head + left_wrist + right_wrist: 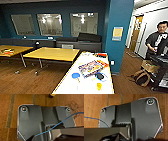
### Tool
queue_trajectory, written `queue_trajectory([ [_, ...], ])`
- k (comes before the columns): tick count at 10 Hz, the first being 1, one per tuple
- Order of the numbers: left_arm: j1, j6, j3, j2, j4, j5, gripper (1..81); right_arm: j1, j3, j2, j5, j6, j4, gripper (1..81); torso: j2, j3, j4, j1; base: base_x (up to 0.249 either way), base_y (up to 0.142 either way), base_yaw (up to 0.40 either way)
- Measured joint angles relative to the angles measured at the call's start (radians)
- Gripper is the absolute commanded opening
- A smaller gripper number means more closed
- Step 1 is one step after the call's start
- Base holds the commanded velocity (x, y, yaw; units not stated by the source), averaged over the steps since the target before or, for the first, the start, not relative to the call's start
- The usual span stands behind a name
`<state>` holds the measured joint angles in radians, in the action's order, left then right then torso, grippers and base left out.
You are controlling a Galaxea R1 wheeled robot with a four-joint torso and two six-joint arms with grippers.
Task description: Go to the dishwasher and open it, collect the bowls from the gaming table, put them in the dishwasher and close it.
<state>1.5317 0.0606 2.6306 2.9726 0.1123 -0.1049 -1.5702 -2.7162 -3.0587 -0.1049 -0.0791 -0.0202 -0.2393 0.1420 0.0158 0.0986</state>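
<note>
Bowls ahead: a blue bowl [75,75] and a dark-centred bowl [100,76] sit on the gaming table [72,87], whose long axis runs away from the robot, toward the blue wall. Wrist cameras look down at wood floor [7,112]; whether either gripper is spread or pressed together, I cannot tell, nor which arm is nearer.

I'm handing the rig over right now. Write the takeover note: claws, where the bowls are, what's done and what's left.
Claws: both wrist views look down on wood floor; whether either is open cannot be told, and nothing shows held.
Bowls: a small round blue bowl and a blue bowl with a dark inside sit on the long white-topped gaming table with yellow edge, just ahead, beside a colourful flat box and a small yellow cup.
Done: table reached.
Left: collect both bowls, load and close the dishwasher.
</note>
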Motion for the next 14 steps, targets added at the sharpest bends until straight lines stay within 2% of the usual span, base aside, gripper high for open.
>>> queue_trajectory([
  [14,-0.001,0.000,0.000,0.000,0.000,0.000,81.1,0.000,0.000,0.003,0.000,0.000,0.000,81.1,0.000,0.000,0.000,-0.001,0.000,0.122,0.000],
])
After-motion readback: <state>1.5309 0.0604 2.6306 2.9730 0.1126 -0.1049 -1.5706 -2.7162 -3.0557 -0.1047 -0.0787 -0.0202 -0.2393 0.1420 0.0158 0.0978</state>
